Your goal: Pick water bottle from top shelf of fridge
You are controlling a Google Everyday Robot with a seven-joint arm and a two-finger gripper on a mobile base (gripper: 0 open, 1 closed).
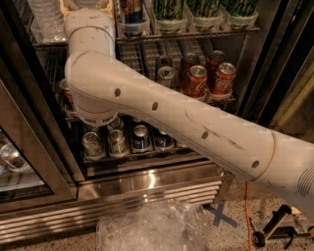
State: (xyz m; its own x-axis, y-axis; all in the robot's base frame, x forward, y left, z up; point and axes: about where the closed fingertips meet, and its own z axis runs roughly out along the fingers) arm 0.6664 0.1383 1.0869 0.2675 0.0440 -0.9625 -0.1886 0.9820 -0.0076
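Observation:
The fridge stands open, and my white arm reaches up into it from the lower right. The wrist passes the top shelf and reaches the frame's top edge. The gripper, but for its tan base, is out of view above that edge. Clear ribbed water bottles stand at the left end of the top shelf, just left of the wrist. Their caps and labels are cut off by the frame.
Green-patterned cans in clear trays stand on the top shelf to the right. Red soda cans are on the middle rack and silver cans on the lower one. A closed glass door is at left. Crumpled clear plastic lies on the floor.

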